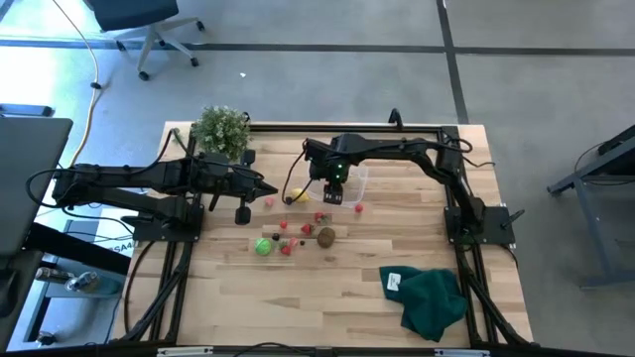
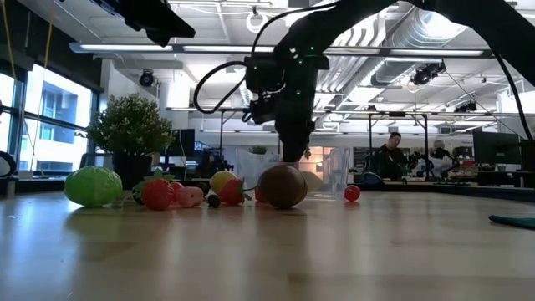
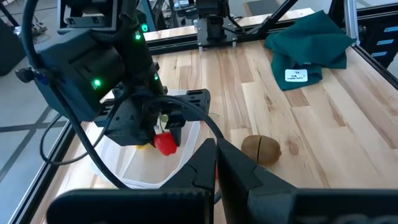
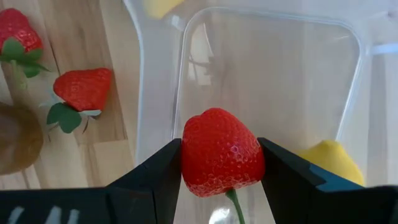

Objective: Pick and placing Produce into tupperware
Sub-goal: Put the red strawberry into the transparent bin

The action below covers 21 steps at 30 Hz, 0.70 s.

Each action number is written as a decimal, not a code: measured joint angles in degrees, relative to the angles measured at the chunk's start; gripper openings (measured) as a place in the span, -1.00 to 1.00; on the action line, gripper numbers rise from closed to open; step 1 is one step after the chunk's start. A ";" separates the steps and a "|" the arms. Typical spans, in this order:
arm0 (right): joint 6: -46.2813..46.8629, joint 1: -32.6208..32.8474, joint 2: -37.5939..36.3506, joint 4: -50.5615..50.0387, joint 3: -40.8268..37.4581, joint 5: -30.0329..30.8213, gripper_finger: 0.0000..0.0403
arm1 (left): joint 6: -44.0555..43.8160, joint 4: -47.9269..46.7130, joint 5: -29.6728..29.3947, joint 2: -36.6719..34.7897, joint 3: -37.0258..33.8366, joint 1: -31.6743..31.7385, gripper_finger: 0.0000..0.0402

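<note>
1. Clutter first: a potted plant [image 1: 220, 130] stands at the table's far left side, a green cloth [image 1: 430, 300] lies crumpled near the front right, and loose produce is strewn between them in front of the tub [image 1: 349, 184].
2. Loose pieces include a green ball [image 1: 263, 246], a brown kiwi [image 1: 325, 236], several strawberries such as one on the wood beside the tub [image 4: 84, 88], and a small red piece [image 1: 358, 208] just right of the tub.
3. Right gripper [image 4: 221, 163] hangs over the tub's open top, its fingers clamped on a strawberry [image 4: 221, 151] from both sides.
4. A yellow piece [image 4: 329, 163] shows below the held strawberry, inside the tub.
5. Left gripper [image 3: 216, 163] hovers just left of the tub with its fingers pressed together, holding nothing.
6. From table height, the kiwi and the right arm stand before the tub, so its inside is hard to read there.
7. From above, the right gripper covers much of the tub.
8. People [image 2: 391, 157] sit in the room beyond, small and indistinct.
</note>
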 joint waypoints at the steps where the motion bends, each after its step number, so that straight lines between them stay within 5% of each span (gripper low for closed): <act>1: 0.00 0.00 0.00 0.52 0.00 0.01 -0.11 | 0.00 0.00 0.01 0.02 0.00 0.00 -0.97; 21: 0.44 -0.04 0.17 2.31 0.00 0.18 -0.09 | 0.01 0.00 0.01 0.00 -0.01 -0.01 -0.97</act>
